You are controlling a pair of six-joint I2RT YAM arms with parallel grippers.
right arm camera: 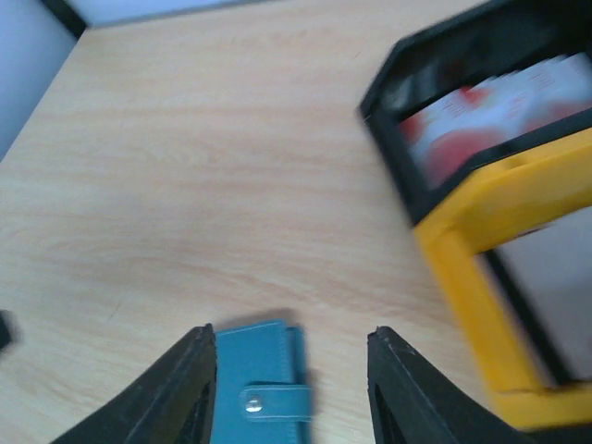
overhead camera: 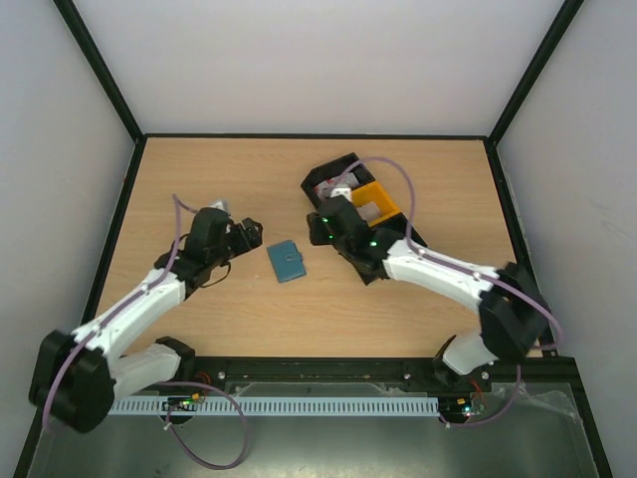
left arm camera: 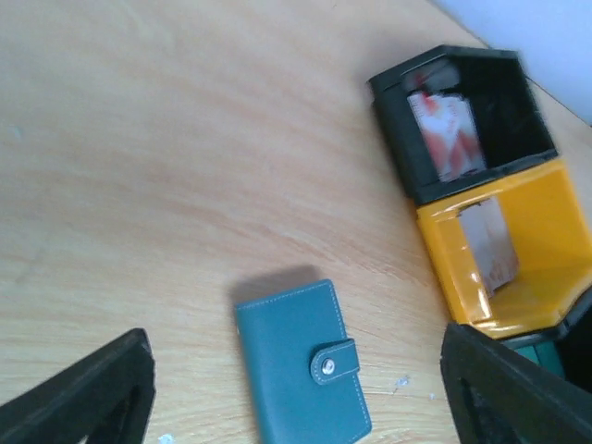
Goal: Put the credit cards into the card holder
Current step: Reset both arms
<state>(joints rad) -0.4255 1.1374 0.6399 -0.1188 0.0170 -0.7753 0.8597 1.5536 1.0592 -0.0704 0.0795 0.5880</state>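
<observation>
Teal-blue and clasped shut, lying flat on the wooden table [overhead camera: 199, 169] between the two arms: card holder [overhead camera: 287, 261], just near-left of the black bin [overhead camera: 328, 177] and yellow bin [overhead camera: 378, 199]. Left gripper [overhead camera: 249, 235] spread wide, right gripper [overhead camera: 320, 227] parted less, both holding nothing. Pin the cover with one side and pop the clasp [left arm camera: 326, 367] with the other. Fold it fully flat before fetching credit cards [left arm camera: 446, 129] standing in the bins.

Clasped teal card holder [left arm camera: 301, 365] flat; credit cards [left arm camera: 446, 134] standing in bins [left arm camera: 446, 254].
</observation>
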